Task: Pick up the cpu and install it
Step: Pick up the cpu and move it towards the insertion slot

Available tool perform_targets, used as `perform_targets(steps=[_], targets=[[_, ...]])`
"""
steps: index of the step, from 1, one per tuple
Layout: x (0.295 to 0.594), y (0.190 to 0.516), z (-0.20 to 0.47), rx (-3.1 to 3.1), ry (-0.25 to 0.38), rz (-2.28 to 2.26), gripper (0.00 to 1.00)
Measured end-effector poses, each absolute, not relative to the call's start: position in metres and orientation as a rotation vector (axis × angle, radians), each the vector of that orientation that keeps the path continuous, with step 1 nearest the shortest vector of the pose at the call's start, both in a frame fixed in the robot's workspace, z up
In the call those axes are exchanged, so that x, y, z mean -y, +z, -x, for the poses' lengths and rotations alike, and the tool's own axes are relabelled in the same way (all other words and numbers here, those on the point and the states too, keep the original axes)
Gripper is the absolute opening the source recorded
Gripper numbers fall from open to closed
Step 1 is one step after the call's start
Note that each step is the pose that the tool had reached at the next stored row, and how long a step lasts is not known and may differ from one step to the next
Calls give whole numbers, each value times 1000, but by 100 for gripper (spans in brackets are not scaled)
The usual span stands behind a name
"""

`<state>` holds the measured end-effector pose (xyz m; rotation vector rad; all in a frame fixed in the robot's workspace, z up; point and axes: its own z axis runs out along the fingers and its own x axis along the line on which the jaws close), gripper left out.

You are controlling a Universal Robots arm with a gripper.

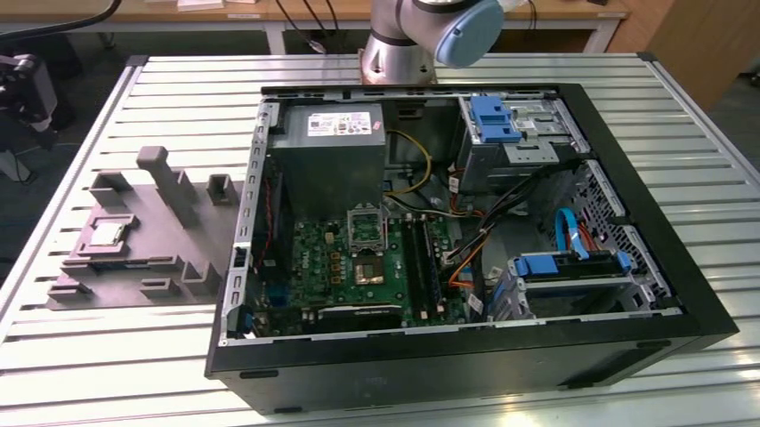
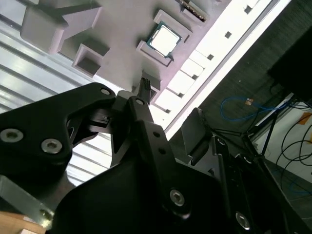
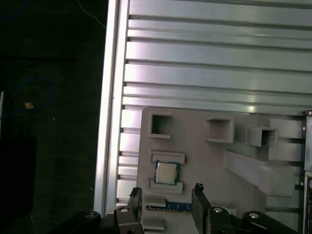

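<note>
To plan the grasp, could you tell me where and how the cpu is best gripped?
Likely from above, by the two edges left free: the cpu lies flat in the grey holder, whose raised lips hug its other two edges.

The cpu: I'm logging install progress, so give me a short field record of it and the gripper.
cpu: lies flat in a recess of the gray holder, outside the computer case
gripper: jaws apart, holding nothing, over the holder close to the cpu
task state: cpu not yet picked up
</note>
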<state>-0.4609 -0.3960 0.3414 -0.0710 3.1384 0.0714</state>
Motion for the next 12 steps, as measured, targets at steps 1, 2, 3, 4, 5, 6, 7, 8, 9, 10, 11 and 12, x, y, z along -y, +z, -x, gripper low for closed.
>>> perform_targets(steps=[1,2,3,4,5,6,7,8,9,10,11,12], targets=[[396,341,461,-3139,71,73,53],[396,341,461,-3139,71,73,53],[396,341,461,-3139,71,73,53],[396,341,461,-3138,71,73,53],[396,341,461,-3138,71,73,53],[396,341,461,-3138,70,73,53],[396,340,461,-3138,70,73,53],[396,340,461,-3138,69,73,53],[396,340,461,-3138,69,73,53],[396,340,461,-3138,69,73,53],[396,339,461,-3138,69,73,53],[396,339,461,-3139,68,73,53]])
